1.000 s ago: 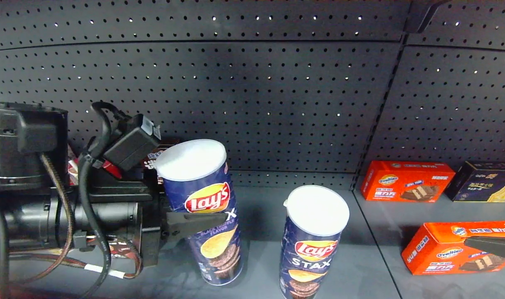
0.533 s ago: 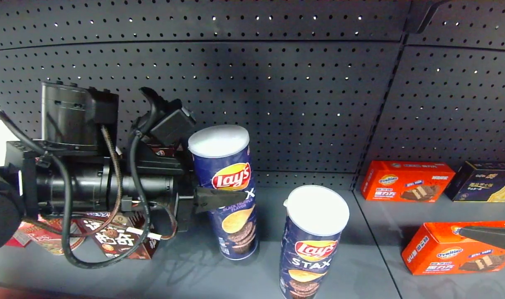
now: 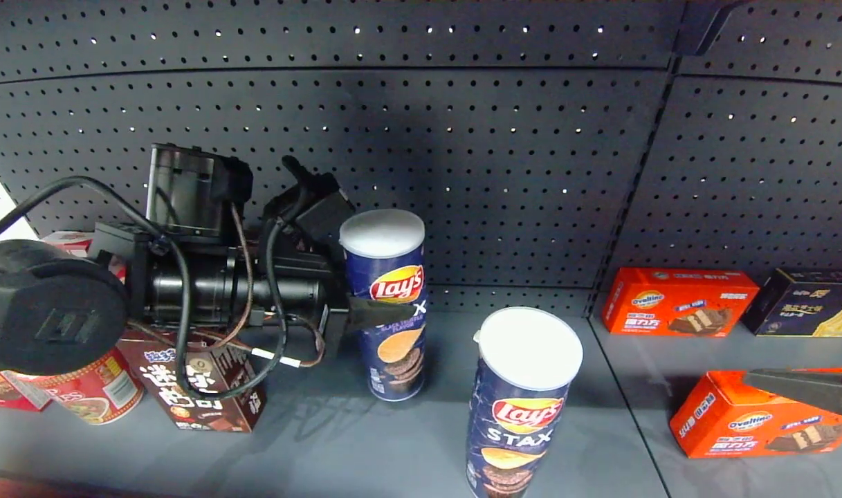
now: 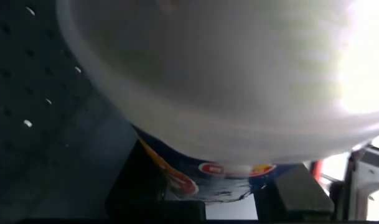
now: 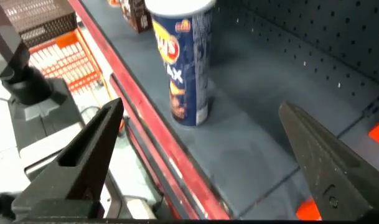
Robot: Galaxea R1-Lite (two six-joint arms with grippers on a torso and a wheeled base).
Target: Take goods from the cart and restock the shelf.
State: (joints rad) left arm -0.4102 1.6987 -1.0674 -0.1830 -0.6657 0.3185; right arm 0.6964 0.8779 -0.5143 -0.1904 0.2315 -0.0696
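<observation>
A blue chips can with a white lid [image 3: 387, 304] stands upright near the pegboard, at the rear of the grey shelf [image 3: 434, 443]. My left gripper [image 3: 391, 315] is shut on its middle from the left. In the left wrist view the can's lid [image 4: 226, 81] is very close, with dark fingers [image 4: 138, 194] on either side of the can. A second identical can [image 3: 524, 401] stands free, nearer the front and to the right. My right gripper [image 5: 201, 112] is open near the shelf's front right, and that second can [image 5: 184, 62] stands beyond its fingers.
Orange boxes [image 3: 676, 301] [image 3: 753, 418] and a dark box [image 3: 808, 304] lie on the right bay. A brown box [image 3: 203, 387] and a red cup [image 3: 92, 394] sit under my left arm. An orange cart basket [image 5: 58, 53] is below the shelf's red edge [image 5: 145, 143].
My left arm has carried the held can rightward and back toward the pegboard, and it went from tilted to upright. The second can stayed put. The right gripper's finger shifted slightly.
</observation>
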